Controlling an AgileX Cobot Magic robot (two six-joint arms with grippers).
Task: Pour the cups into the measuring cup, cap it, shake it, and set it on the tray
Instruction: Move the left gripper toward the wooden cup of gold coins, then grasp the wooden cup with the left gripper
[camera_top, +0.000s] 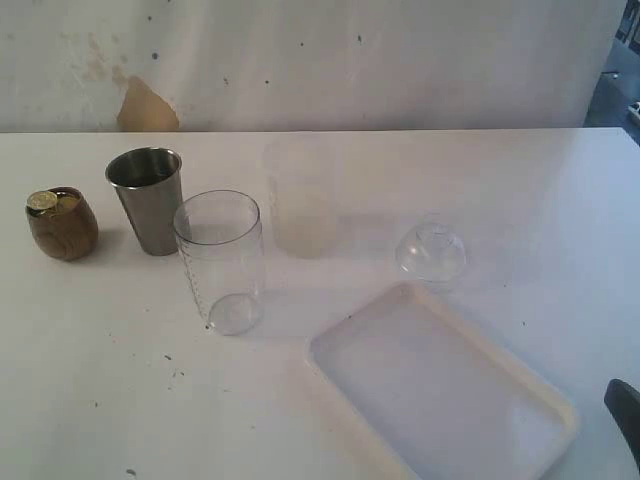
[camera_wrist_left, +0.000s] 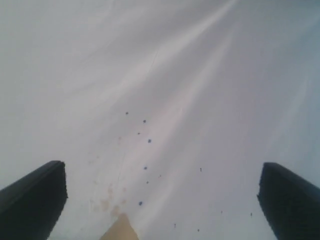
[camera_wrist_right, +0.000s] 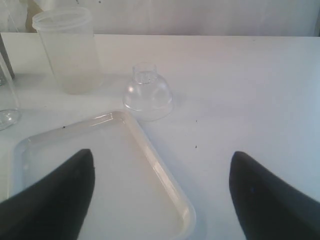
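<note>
I see the measuring cup standing upright on the table, left of the middle in the exterior view, long axis vertical and mouth up. Fine marks run down its side, but I can't read any figures on it. Just beside it on the left is the steel cup, also upright, then the wooden cup with gold pieces showing at its rim. A frosted container stands behind to the right, and the dome lid sits apart, close to the tray's far corner. The tray lies flat and bare, running diagonally.

My right gripper hangs to the right of the tray, jaws spread wide and holding nothing. My left gripper is open even wider and holds nothing, facing a white speckled surface.
</note>
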